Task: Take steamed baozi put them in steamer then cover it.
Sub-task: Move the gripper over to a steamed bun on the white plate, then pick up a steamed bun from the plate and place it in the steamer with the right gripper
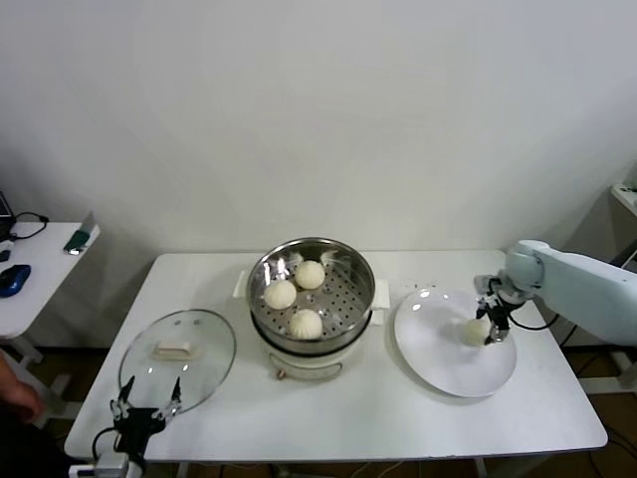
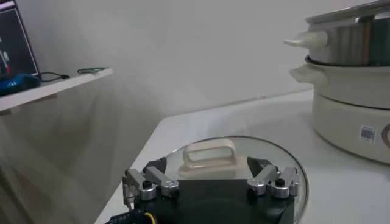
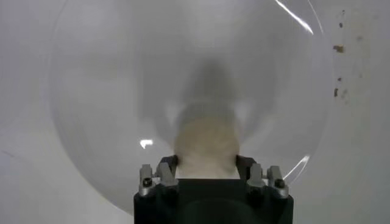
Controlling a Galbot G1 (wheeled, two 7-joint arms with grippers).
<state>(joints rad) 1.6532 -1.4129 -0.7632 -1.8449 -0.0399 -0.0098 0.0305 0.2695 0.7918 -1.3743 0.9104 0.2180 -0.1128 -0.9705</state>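
Right pincer [image 1: 487,327] down on plate [image 1: 438,349], closing on last baozi [image 3: 206,146]. Three baozi [image 1: 296,295] in steamer [image 1: 328,329] mid-tabletop [image 1: 398,418]. Left pincer [image 2: 210,182] wide, parked above cover [image 1: 177,354] lying left of steamer.

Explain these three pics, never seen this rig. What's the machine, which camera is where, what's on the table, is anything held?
It's a two-armed robot at a white table. The wide picture comes from its head camera; the other two look out from each wrist.

On the table: a steel steamer with three baozi inside, a glass cover lying flat to its left, and a white plate to its right holding the fourth baozi.

The right hand is at the plate, its fingers on either side of that bun; whether they have clamped on it is unclear. The left hand hangs open at the cover's near edge, holding nothing.
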